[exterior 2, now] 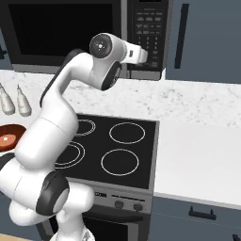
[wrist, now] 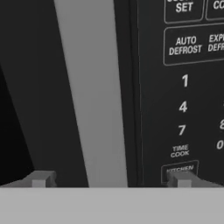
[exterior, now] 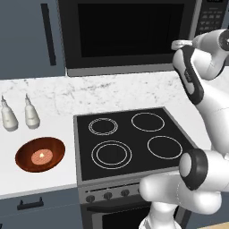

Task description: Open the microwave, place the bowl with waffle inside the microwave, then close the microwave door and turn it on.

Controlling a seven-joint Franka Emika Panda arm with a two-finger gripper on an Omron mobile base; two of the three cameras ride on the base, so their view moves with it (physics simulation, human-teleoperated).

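Fingers point(wrist: 110, 179) spread open, empty, close at the microwave point(exterior: 134, 33) front, straddling the microwave door point(wrist: 94, 87) grey edge strip beside the keypad point(wrist: 183, 83). Bowl point(exterior: 40, 154) holding waffle point(exterior: 41, 156) sits on counter point(exterior: 40, 179), well below-left of microwave.

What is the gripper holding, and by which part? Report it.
Nothing is held. The gripper is open, its fingertips set apart in front of the microwave, straddling the microwave door handle without closing on it.

On the microwave point(wrist: 183, 87) keypad we read SET, AUTO DEFROST, TIME COOK, KITCHEN, and digits 1, 4, 7, 8, 0.
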